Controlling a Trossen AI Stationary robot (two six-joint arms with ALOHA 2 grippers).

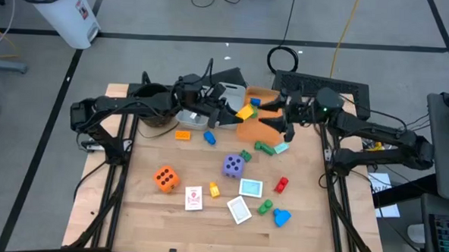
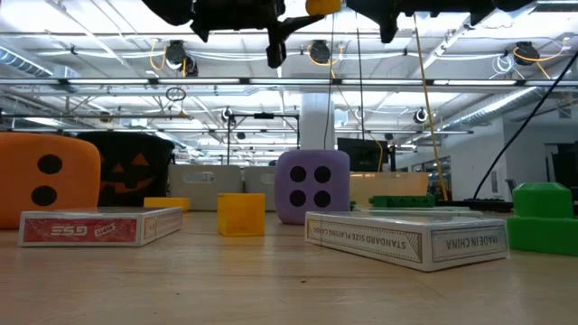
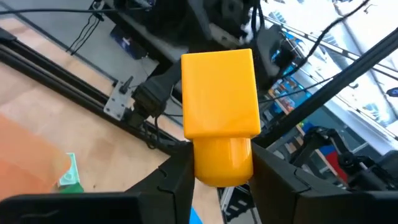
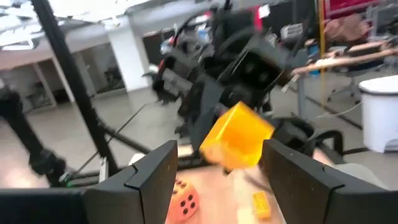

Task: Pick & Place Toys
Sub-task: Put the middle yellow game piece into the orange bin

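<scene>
The left gripper point(image 3: 221, 171) (clamped on the yellow block point(image 3: 221, 102)) carries it above the orange bin point(image 1: 256, 127) at 12 o'clock; release follows.

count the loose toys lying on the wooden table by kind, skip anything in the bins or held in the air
orange and purple foam dice: 2
small flat cards: 4
small plastic blocks: 8
total: 14

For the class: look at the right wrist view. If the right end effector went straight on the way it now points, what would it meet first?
Most likely the yellow block, which sits right between and ahead of the right end effector. The left end effector is shut on that block. Depth is unclear, so how soon they would touch cannot be told.
</scene>
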